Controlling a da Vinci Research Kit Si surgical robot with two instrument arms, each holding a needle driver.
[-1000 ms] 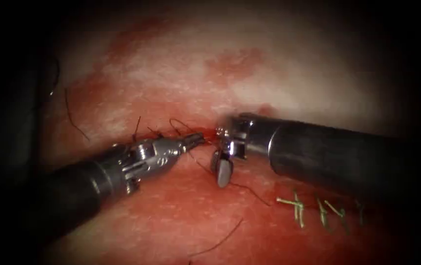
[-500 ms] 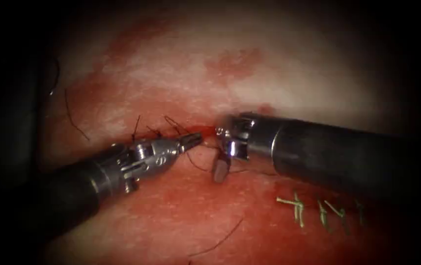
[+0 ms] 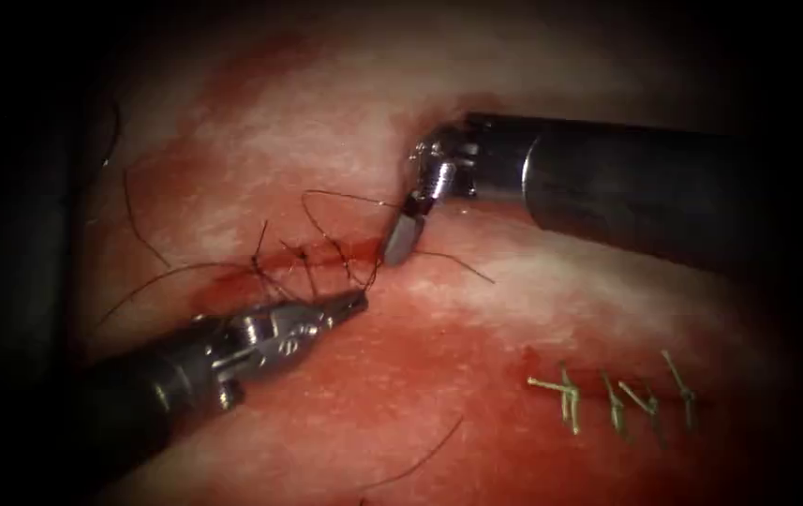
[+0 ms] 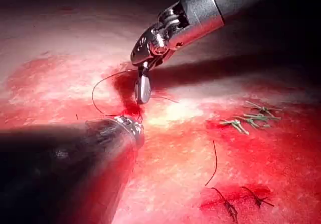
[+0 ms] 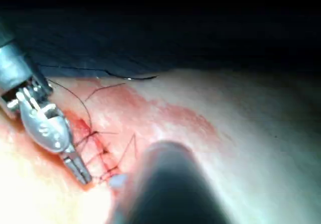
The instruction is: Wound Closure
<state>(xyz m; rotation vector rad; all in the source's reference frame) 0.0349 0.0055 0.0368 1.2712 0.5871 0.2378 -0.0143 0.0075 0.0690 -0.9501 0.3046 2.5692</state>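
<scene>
Two tools work over the tissue (image 3: 476,309). The left tool (image 3: 352,302) has its jaws closed on the dark thread (image 3: 345,195) just below the cut (image 3: 326,253). The right tool (image 3: 399,239) points down at the cut's right end, jaws closed, thread looping from its tip; whether it grips it I cannot tell. I cannot make out a needle.

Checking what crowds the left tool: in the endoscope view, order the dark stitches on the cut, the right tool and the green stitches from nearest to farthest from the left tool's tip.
1. Dark stitches on the cut, just above the left tool.
2. Right tool, up and to its right, shut on thread.
3. Green stitches, far lower right on the tissue.
</scene>
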